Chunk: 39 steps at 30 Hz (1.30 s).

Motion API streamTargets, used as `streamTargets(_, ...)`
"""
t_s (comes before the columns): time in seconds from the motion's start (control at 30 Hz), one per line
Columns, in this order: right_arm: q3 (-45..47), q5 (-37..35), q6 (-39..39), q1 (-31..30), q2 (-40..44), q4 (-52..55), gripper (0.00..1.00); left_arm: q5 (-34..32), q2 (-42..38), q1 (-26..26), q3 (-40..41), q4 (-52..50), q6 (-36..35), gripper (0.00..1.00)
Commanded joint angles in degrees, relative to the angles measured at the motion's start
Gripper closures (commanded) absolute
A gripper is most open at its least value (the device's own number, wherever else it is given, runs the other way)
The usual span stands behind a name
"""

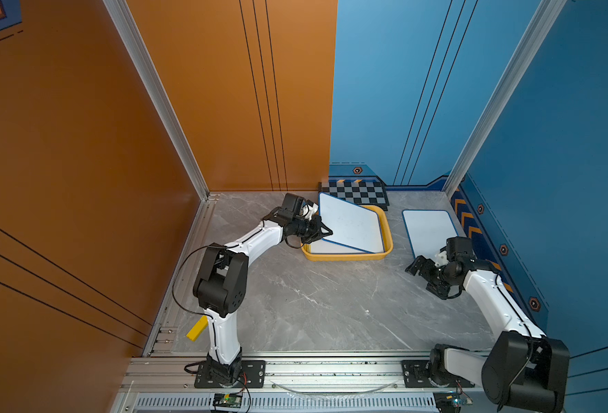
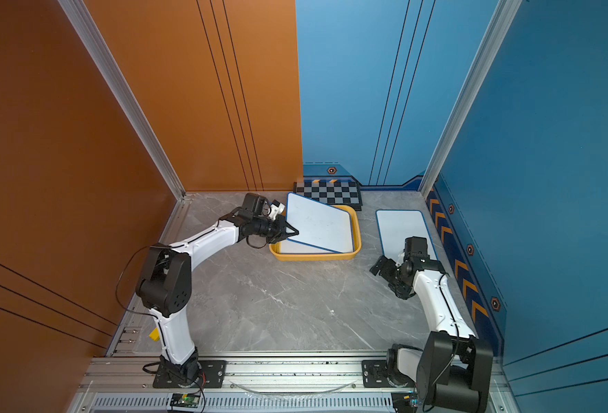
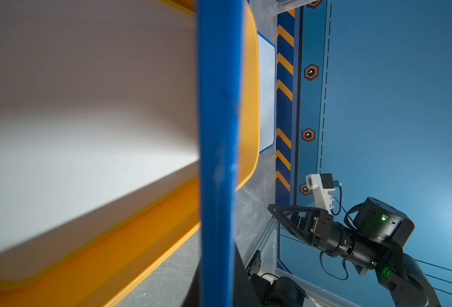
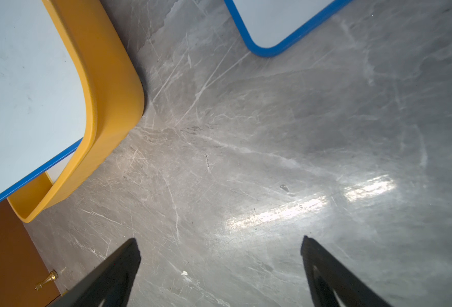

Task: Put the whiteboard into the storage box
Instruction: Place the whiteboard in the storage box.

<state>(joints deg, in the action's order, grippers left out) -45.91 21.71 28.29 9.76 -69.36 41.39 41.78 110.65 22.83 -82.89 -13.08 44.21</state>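
A blue-framed whiteboard [image 1: 349, 223] [image 2: 317, 223] hangs tilted over the yellow storage box [image 1: 349, 256] [image 2: 317, 256], its left side raised and its right side down near the box's right wall. My left gripper [image 1: 327, 232] [image 2: 293, 233] is shut on its left edge; in the left wrist view the blue frame [image 3: 218, 106] runs between the jaws. A flat white surface [image 1: 331, 248] lies in the box beneath it. Another whiteboard [image 1: 429, 229] [image 2: 401, 229] [image 4: 280, 18] lies on the table to the right. My right gripper [image 1: 426, 279] [image 2: 390, 279] [image 4: 219, 239] stands open and empty just in front of that board.
A black-and-grey checkerboard [image 1: 356, 191] [image 2: 331, 191] leans at the back wall behind the box. A yellow block [image 1: 197, 327] sits by the left arm's base. A small brass piece [image 4: 47, 279] lies near the orange wall. Grey marble table [image 1: 313, 304] spreads between the arms.
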Motion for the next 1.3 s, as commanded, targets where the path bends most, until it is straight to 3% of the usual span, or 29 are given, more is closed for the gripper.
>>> streamTargets(0.0, -0.8, -1.2, -0.3, 0.3, -0.5, -0.5, 0.03, -6.5, 4.3, -0.3, 2.9, -7.0, -3.3, 0.89)
streamTargets(0.3, -1.0, -1.0, -0.3, 0.3, -1.2, -0.8, 0.03, -5.8, 5.8, -1.8, 4.8, -7.0, -3.9, 0.76)
streamTargets(0.5, -0.1, -0.7, -0.1, 0.2, -1.0, -1.4, 0.03, -6.3, 7.4, -2.9, 4.1, -8.7, -4.8, 0.74)
streamTargets(0.6, 0.1, -1.1, -0.4, 0.2, -1.0, -1.6, 0.03, -8.1, 8.1, -3.0, 3.0, -11.1, -5.9, 0.69)
streamTargets(0.87, 0.5, -1.2, -0.8, 0.2, -2.1, -2.0, 0.03, -15.8, 9.8, -3.0, -0.6, -18.8, -6.9, 0.67)
streamTargets(0.93, 0.7, -1.4, -0.9, 0.3, -2.1, -2.1, 0.03, -17.0, 10.0, -3.0, -1.3, -20.0, -6.6, 0.62)
streamTargets(1.27, 1.0, -1.4, -0.8, 0.3, -2.5, -2.9, 0.03, -21.9, 10.5, -2.2, -7.1, -25.6, -6.2, 0.61)
